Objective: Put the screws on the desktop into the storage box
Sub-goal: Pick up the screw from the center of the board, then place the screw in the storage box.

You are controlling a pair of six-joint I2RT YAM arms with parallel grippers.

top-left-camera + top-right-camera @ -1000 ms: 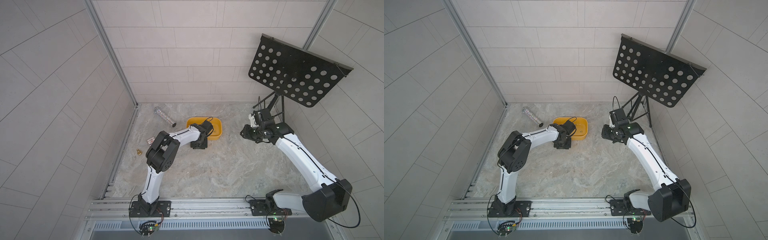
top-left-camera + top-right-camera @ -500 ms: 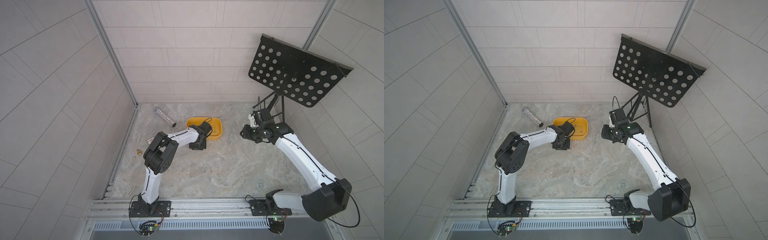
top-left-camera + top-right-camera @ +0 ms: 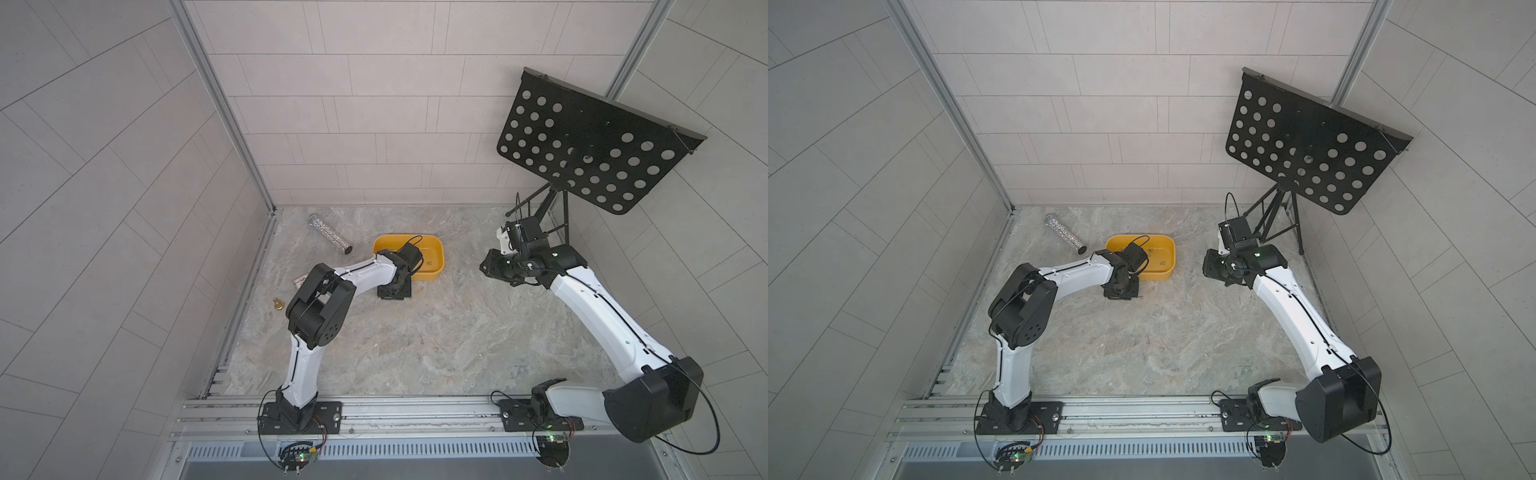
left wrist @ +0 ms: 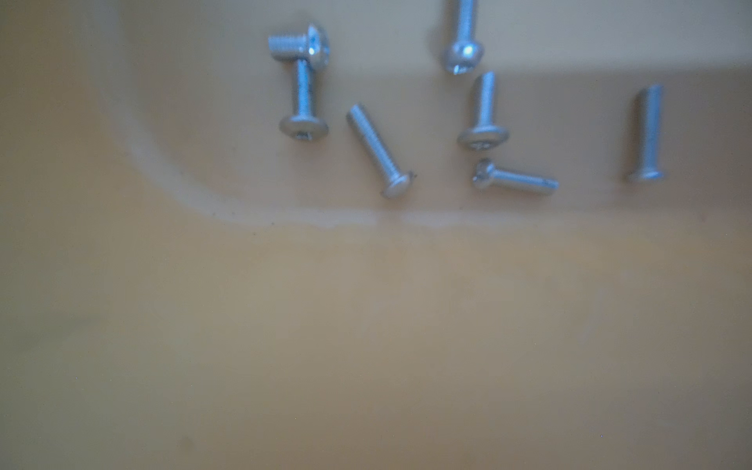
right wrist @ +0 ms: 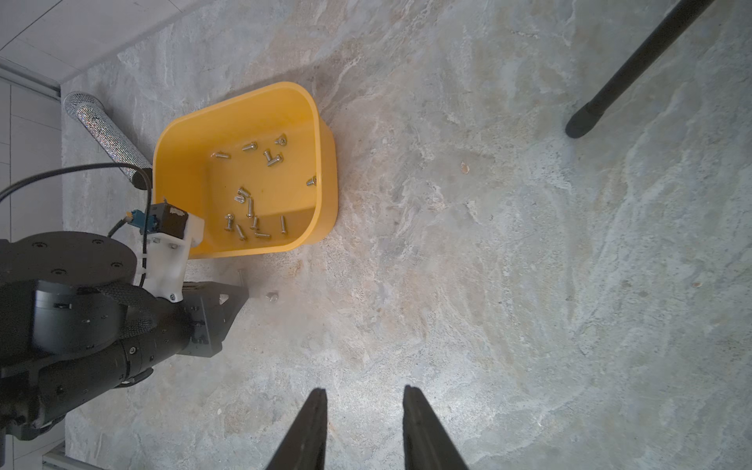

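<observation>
Left fingers (image 5: 230, 300) low beside box (image 5: 328, 191) — grip can't be told; right fingers (image 5: 317, 411) apart, empty. Pinch screw (image 5: 271, 296) squarely — lift clear.

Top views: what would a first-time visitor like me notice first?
The bright yellow storage box stands out at the far middle of the marbled desktop, with small silver screws scattered inside it. A big black perforated plate tilts above the far right corner. A glittery silver tube lies beside the box, on the left arm's side.

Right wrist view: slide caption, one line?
Yellow storage box holds many screws; a loose screw lies on the desktop by the left gripper; right gripper hangs open, empty.
</observation>
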